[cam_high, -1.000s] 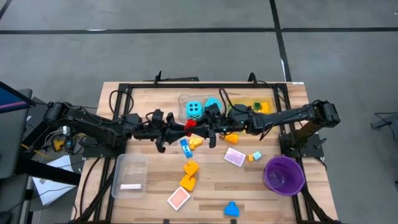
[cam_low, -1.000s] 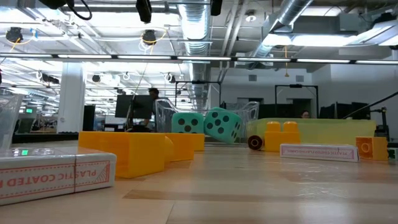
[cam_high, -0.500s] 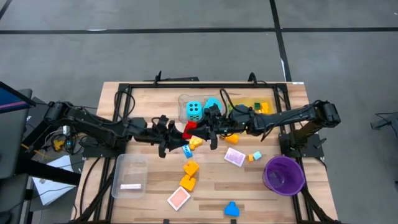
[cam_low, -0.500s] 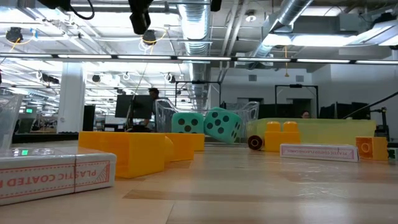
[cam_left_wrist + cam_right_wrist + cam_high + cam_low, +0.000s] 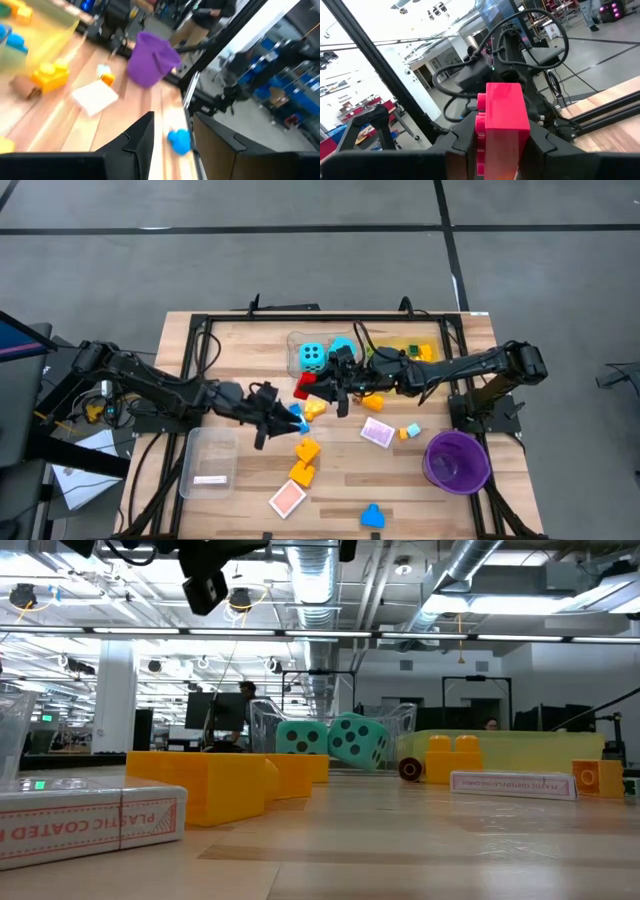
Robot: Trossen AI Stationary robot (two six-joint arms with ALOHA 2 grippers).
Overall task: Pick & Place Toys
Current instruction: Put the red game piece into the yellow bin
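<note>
My right gripper (image 5: 315,387) hangs over the table's middle, shut on a red brick (image 5: 305,383). My left gripper (image 5: 289,417) is open with nothing between its fingers, just nearside of that, above a small blue brick (image 5: 298,420). Two turquoise dice (image 5: 313,356) sit in a clear tray at the far middle. On the table lie orange bricks (image 5: 303,461), a yellow brick (image 5: 316,409), a blue brick (image 5: 372,516), a pink tile (image 5: 377,432) and another tile (image 5: 287,499). My right gripper pinches the red brick by two opposite sides (image 5: 482,131) between its two fingers. The fingers come level from the table's right side. The brick is lifted clear of the table and sticks out past the fingertips (image 5: 463,131).
A purple bowl (image 5: 457,460) stands at the near right. An empty-looking clear tray (image 5: 209,461) lies at the near left, a yellow tray (image 5: 415,351) with bricks at the far right. Black frame rails (image 5: 200,370) border the table. People show in the room beyond.
My left gripper has drawn away from the red brick, swinging toward the table's near edge and sinking a little. The red brick has stayed in my right gripper, which has kept still.
</note>
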